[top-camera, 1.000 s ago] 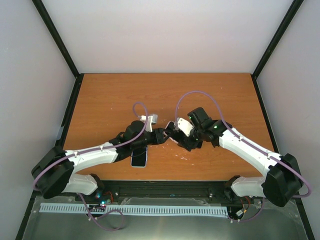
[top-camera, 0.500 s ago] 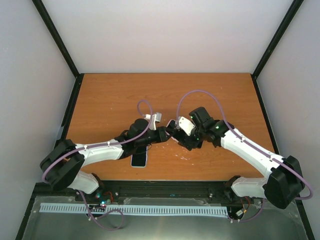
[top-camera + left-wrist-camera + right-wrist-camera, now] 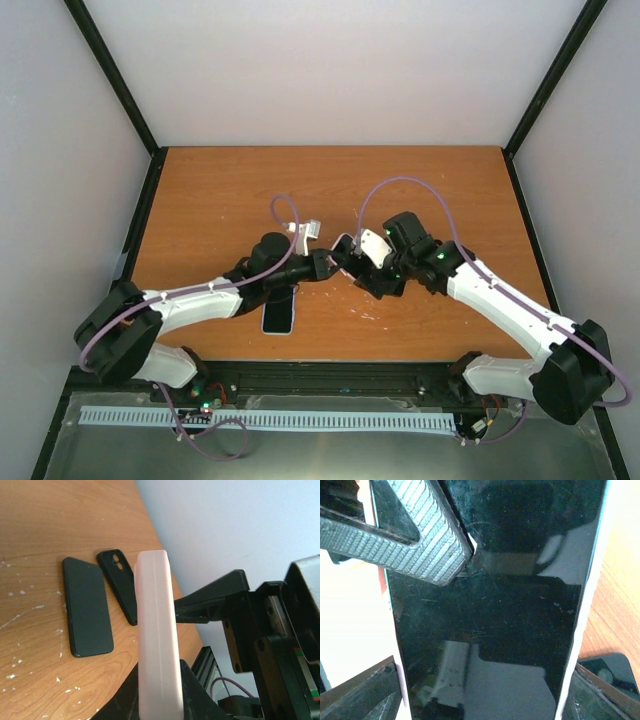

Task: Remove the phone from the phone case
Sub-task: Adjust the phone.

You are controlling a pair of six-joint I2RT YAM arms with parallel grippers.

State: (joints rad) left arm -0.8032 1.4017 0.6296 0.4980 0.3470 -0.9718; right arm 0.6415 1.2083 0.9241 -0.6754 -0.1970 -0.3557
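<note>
1. At the bottom of the overhead frame you see both arm bases at the near edge of the worktop [image 3: 200, 190], the left arm lower left and the right arm lower right.
2. Just past that edge, lower centre, a spare dark handset [image 3: 278, 316] lies flat. The left wrist view shows a black case [image 3: 119, 584] with camera cut-outs lying just beside another dark handset, further right.
3. Further in, at frame centre, the two arms meet tip to tip. Your left pincer [image 3: 159, 700] is clenched on the pink phone case [image 3: 156, 630], which rises edge-on from between its fingers at the bottom centre of the left wrist view.
4. The phone [image 3: 490, 620] sits in that case. Its black glass fills the right wrist view, with a pale rim down the right side. A ribbed grey pad [image 3: 415, 535] lies on the glass at upper left.
5. Your right pincer [image 3: 347, 264] is close against the case from the right. You cannot tell whether it is clamped or released.
6. Beyond, the worktop runs up to the pale back wall [image 3: 330, 70] at the top.
</note>
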